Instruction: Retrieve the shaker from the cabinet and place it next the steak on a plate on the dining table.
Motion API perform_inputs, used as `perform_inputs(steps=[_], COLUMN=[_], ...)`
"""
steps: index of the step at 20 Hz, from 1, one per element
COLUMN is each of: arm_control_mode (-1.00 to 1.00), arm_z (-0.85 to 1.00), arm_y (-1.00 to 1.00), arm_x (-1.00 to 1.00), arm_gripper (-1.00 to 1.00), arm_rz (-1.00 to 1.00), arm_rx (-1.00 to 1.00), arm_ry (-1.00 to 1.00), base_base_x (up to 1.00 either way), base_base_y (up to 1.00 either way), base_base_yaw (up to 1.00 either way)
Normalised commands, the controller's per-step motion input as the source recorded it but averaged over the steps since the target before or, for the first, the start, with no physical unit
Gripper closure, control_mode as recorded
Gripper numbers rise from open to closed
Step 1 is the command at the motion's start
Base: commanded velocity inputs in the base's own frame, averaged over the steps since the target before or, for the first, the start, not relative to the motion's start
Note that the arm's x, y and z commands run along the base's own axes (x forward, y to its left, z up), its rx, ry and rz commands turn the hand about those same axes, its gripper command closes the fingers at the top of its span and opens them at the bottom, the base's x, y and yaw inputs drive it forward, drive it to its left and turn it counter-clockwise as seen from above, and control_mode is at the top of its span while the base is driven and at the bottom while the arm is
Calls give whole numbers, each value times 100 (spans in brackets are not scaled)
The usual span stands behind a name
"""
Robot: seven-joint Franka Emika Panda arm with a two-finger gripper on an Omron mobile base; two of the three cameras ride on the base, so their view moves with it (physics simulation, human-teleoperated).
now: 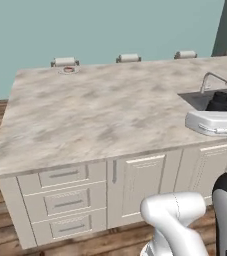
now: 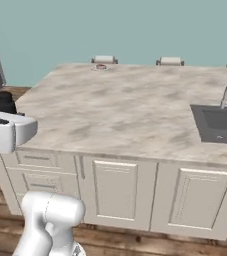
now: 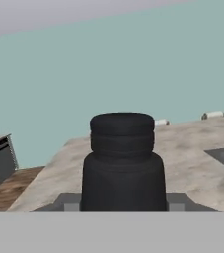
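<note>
Two-finger gripper [image 3: 122, 205] clamped on small black cylindrical shaker [image 3: 122, 163], held upright above near side of beige-grey marbled dining table [image 1: 100, 115], round white-grey plate [image 1: 68, 69] with red steak [image 1: 68, 69] at table's far edge

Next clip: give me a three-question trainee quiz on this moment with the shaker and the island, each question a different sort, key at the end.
1. True or false: the gripper is shut on the shaker.
2. Where is the plate on the dining table?
A. beside the sink
B. at the far edge, near a far corner
C. at the near edge above the drawers
3. Fill in: the red steak lies on the ____.

Key:
1. True: in the hand view the black shaker stands upright between the fingers.
2. B: it lies far across the marbled top from the sink.
3. plate
</note>
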Motion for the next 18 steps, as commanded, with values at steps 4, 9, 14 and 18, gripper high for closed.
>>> perform_inputs(steps=[4, 9, 14, 18], arm_control_mode=[100, 100, 100, 100], arm_z=[0, 0, 0, 0], arm_y=[0, 0, 0, 0], arm_x=[0, 0, 0, 0], arm_gripper=[100, 100, 100, 100], arm_rz=[0, 0, 0, 0], arm_rx=[0, 0, 0, 0], arm_ry=[0, 0, 0, 0], base_base_x=[-8, 0, 0, -1], base_base_y=[100, 100, 100, 100], base_base_yaw=[0, 7, 4, 4])
